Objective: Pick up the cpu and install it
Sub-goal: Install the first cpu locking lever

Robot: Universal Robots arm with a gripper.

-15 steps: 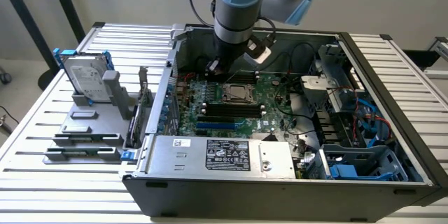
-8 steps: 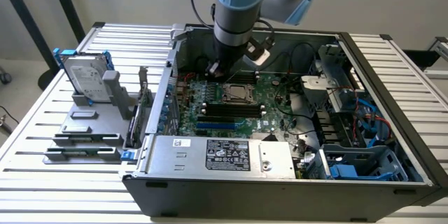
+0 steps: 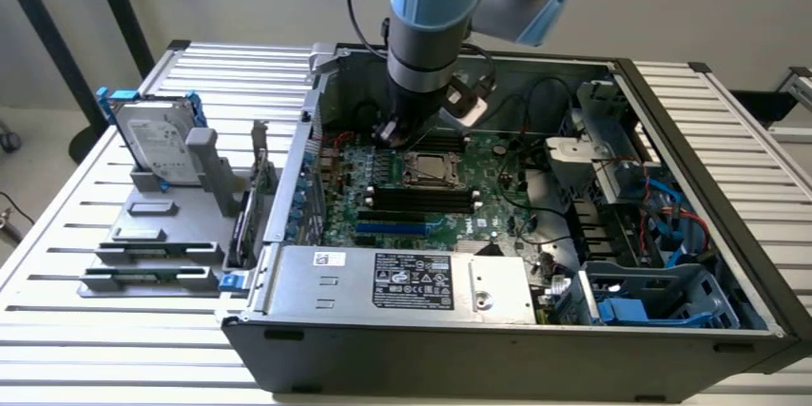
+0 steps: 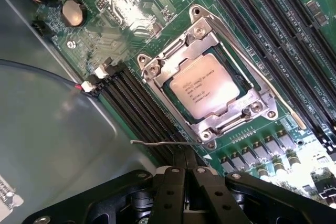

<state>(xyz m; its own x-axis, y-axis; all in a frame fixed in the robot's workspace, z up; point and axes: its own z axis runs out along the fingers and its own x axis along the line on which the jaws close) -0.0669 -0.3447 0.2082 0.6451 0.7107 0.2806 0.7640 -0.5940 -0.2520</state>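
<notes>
The cpu (image 4: pixel 206 86), a small square chip with a dull silver top and printed text, lies flat in the motherboard socket under a metal retaining frame (image 4: pixel 210 40). In the exterior view the cpu (image 3: pixel 433 167) sits mid-board inside the open computer case. My gripper (image 3: pixel 396 136) hangs just above the board, beside the socket toward the exterior view's left. In the wrist view my gripper (image 4: pixel 186 157) has its black fingers (image 4: pixel 173 187) pressed together, shut, with nothing visibly between them. Their tips meet a thin wire socket lever (image 4: pixel 157 142) that sticks out from the frame's corner.
Black memory slots (image 4: pixel 142 103) flank the socket. A grey power supply with a white label (image 3: pixel 413 282) fills the case's near side. Drive bays and blue cables (image 3: pixel 660 225) stand at the exterior view's right. A silver hard drive with blue brackets (image 3: pixel 155 145) stands on a grey holder outside the case.
</notes>
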